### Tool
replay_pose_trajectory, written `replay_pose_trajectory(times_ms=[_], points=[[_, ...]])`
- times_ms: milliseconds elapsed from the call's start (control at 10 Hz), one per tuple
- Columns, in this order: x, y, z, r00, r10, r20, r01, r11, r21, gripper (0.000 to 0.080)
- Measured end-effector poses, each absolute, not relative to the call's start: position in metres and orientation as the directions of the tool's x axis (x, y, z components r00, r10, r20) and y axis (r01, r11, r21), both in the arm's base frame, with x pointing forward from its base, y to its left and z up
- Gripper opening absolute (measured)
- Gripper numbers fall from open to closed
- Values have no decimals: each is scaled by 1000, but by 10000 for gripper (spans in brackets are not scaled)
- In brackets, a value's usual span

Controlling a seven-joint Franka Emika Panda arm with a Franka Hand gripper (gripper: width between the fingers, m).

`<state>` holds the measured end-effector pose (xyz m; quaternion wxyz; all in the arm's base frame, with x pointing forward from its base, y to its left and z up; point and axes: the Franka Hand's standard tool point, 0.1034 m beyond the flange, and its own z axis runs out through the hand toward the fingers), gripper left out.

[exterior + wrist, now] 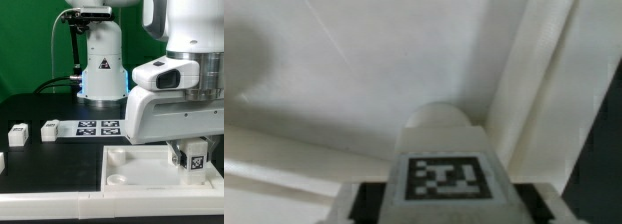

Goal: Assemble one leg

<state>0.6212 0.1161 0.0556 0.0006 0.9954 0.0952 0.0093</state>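
My gripper (190, 160) is shut on a leg (193, 155), a small white post with a black-and-white marker tag on its face. It holds the leg over the large flat white plate (135, 170), near the plate's side at the exterior view's right. In the wrist view the leg (446, 160) points away from the camera with its rounded tip toward the plate's surface (349, 90), and my dark fingers (553, 200) flank it. I cannot tell whether the tip touches the plate. A round socket (117, 181) shows in the plate's near corner.
Two more small white legs (18, 133) (50, 128) lie on the black table at the exterior view's left. The marker board (98, 127) lies behind the plate, in front of the robot base (100, 70). A raised plate rim (535, 90) runs beside the leg.
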Motion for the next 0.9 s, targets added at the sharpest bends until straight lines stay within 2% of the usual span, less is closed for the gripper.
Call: replay_pose_trajectory(times_ms=[200,400,600,900], points=[[621,118,56,997,-74,17,-73,-997,-10,269],[622,118,56,924,-380,49,-378,-925,-30,269],[619,105,56,808,-584,73,-586,-810,6,274],[613,85,56,641,-759,115,-766,-641,44,281]])
